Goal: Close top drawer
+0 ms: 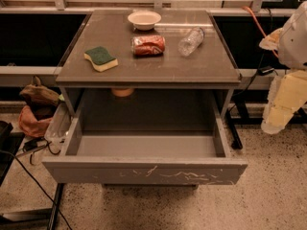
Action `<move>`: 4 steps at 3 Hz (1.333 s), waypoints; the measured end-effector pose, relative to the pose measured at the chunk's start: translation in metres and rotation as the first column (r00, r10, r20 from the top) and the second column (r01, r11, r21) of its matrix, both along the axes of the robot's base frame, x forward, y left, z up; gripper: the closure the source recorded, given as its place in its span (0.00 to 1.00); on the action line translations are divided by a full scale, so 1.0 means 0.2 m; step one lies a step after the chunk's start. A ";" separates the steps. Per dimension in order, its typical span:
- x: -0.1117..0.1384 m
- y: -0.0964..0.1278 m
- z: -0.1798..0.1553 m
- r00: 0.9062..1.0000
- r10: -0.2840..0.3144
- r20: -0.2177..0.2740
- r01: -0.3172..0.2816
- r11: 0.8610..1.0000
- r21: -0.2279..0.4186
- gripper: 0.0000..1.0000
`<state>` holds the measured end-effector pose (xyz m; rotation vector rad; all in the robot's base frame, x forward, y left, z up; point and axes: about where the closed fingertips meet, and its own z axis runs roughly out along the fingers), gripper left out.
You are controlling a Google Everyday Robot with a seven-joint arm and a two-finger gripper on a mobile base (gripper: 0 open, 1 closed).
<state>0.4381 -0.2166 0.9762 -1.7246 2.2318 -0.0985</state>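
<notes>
The top drawer (144,172) of a grey metal cabinet stands pulled far out toward me. Its flat front panel has white squiggly scratches across the middle and right. The drawer's inside (144,145) holds an orange round object at the back left. My arm shows at the right edge as white and cream-coloured segments. The gripper (274,123) hangs at the arm's lower end, to the right of the drawer and apart from it, above the floor.
The cabinet top (120,37) bears a green and yellow sponge (100,58), a white bowl (144,19), a lying red can (148,45) and a lying clear bottle (191,41). Bags (36,109) and cables lie on the floor at the left. An orange cable (256,23) runs at the back right.
</notes>
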 end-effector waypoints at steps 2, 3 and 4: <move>0.02 0.06 -0.18 1.000 0.016 -0.023 -0.015 0.998 0.056 0.00; 0.05 0.22 -0.56 0.996 0.071 -0.050 -0.062 0.985 0.164 0.00; 0.02 0.23 -0.61 0.996 0.071 -0.053 -0.061 0.983 0.175 0.00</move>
